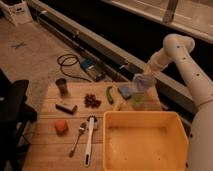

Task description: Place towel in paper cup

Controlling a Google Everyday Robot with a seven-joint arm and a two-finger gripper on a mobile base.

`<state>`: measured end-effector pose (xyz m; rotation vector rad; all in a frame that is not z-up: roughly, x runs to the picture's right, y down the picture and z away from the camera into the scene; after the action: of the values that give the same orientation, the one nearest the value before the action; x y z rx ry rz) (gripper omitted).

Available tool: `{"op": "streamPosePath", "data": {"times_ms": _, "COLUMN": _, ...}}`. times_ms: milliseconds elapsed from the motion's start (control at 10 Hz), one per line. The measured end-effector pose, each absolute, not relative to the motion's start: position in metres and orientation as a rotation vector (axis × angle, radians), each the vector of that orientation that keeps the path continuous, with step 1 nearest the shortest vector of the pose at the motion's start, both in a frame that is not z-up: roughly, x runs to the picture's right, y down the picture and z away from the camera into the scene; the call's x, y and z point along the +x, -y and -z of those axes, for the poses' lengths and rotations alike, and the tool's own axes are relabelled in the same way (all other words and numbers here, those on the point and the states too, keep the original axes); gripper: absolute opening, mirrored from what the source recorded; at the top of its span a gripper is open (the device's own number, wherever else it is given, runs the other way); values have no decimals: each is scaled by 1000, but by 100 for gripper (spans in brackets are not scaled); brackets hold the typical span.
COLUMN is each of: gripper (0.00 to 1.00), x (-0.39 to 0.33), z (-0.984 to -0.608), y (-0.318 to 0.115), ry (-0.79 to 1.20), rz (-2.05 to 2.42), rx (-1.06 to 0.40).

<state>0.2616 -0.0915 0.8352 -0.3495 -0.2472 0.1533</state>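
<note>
Towel pale, hanging from pincer, pinched in its grip; directly above paper cup on wooden table

The claw is hanging over the far right of the tabletop, carrying a pale towel directly above the paper cup, with open air lying between them. A blue sponge is sitting just beside the cup on its left, and a green pepper is lying farther left. The big yellow bin is blocking the near right side, its far rim standing close to the cup. Leftward, a cluster of grapes, a dark can, an orange block, a spoon and a white brush are lying scattered, with bare wood showing between them.
</note>
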Motion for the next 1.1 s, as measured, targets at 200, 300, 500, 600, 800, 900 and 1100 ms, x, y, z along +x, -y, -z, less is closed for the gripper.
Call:
{"op": "streamPosePath", "data": {"times_ms": 200, "gripper": 0, "x": 267, "z": -844, "y": 93, "ry": 225, "rz": -163, "rx": -327}}
{"op": "streamPosePath", "data": {"times_ms": 300, "gripper": 0, "x": 268, "z": -851, "y": 92, "ry": 219, "rz": -168, "rx": -321}}
{"op": "streamPosePath", "data": {"times_ms": 500, "gripper": 0, "x": 271, "z": -859, "y": 89, "ry": 218, "rz": -179, "rx": -316}}
{"op": "streamPosePath", "data": {"times_ms": 600, "gripper": 0, "x": 274, "z": -864, "y": 84, "ry": 232, "rz": -194, "rx": -312}}
{"op": "streamPosePath", "data": {"times_ms": 800, "gripper": 0, "x": 277, "z": -869, "y": 78, "ry": 277, "rz": -214, "rx": -307}}
{"op": "streamPosePath", "data": {"times_ms": 900, "gripper": 0, "x": 280, "z": -870, "y": 74, "ry": 297, "rz": -226, "rx": -308}}
{"op": "streamPosePath", "data": {"times_ms": 1100, "gripper": 0, "x": 275, "z": -875, "y": 61, "ry": 334, "rz": -232, "rx": -340}}
